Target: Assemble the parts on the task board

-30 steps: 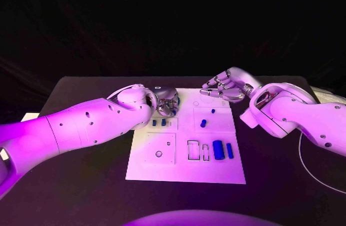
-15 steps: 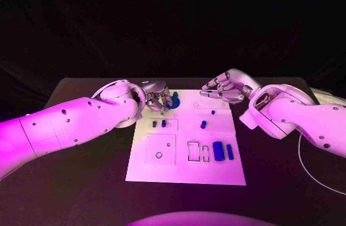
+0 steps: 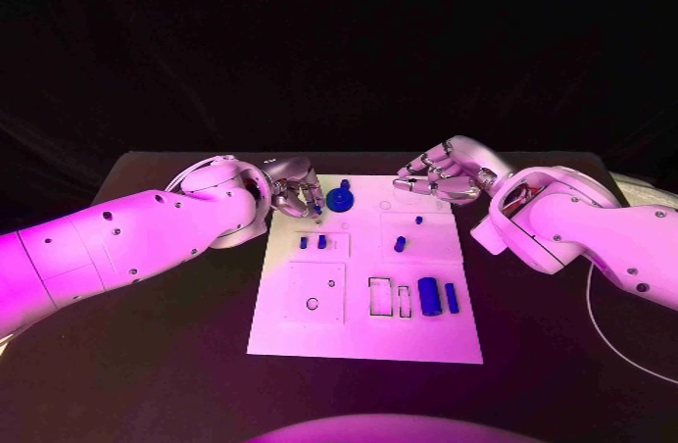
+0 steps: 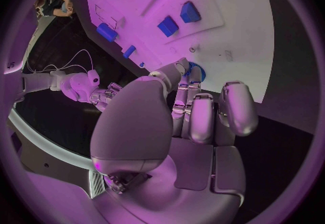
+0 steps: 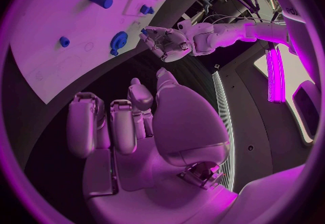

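A blue gear-like part [image 3: 342, 201] is being seated at the task board's [image 3: 364, 340] far edge, just beside the fingertips of the nearly closed left robot hand [image 3: 293, 198], which pinches a small blue peg, while the right robot hand [image 3: 445, 178], half-curled and empty, is being kept well apart.

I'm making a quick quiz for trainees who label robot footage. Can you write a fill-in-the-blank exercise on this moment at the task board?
1. The blue gear-shaped part stands at the board's far ____ corner, beside the left hand.
2. The right hand hovers over the far right end of the task board and holds ____.
3. The biggest blue cylinder lies in the near ____ part of the board.
4. The colour of the table is ____.

Missing words: left; nothing; right; black
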